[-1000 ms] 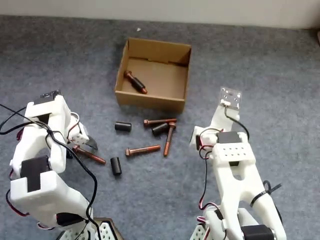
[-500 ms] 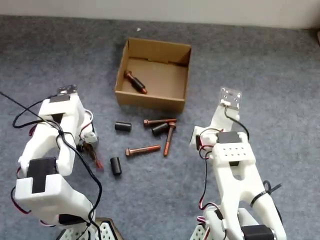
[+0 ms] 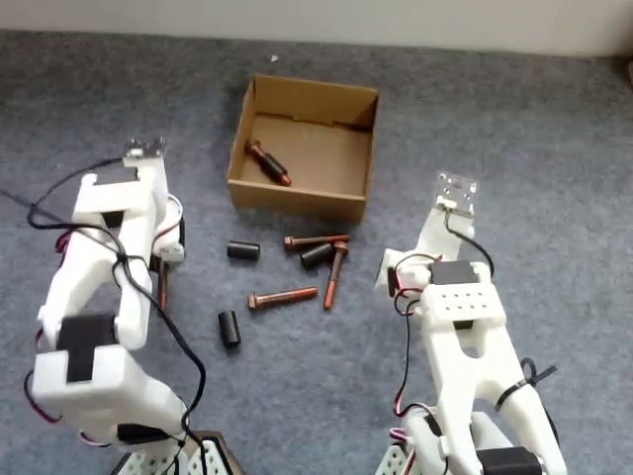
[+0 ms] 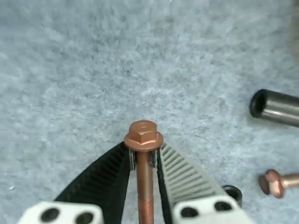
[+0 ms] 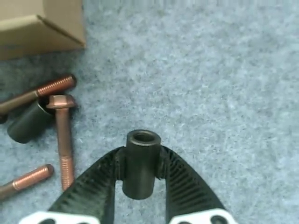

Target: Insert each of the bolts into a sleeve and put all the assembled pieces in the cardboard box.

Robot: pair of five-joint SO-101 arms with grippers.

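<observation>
Copper-coloured bolt (image 4: 143, 136) pinched in left gripper (image 4: 144, 152), over the carpet's (image 3: 554, 148) left side; black sleeve (image 5: 140, 172) clamped in right gripper (image 5: 140, 156), right of middle. Probably the joining step: next, align bolt with sleeve's bore.

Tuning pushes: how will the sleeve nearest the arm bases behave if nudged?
Sleeve is a short cylinder on its side, so it likely rolls if pushed across its axis. Fuzzy carpet probably damps that. Looks like dark metal: probably rigid, heavy for its size.

Bolts (image 3: 283, 296) and sleeves (image 3: 243, 251) strewn centrally, cardboard box (image 3: 297, 201) beyond — carpet (image 3: 534, 148) open rightward.
</observation>
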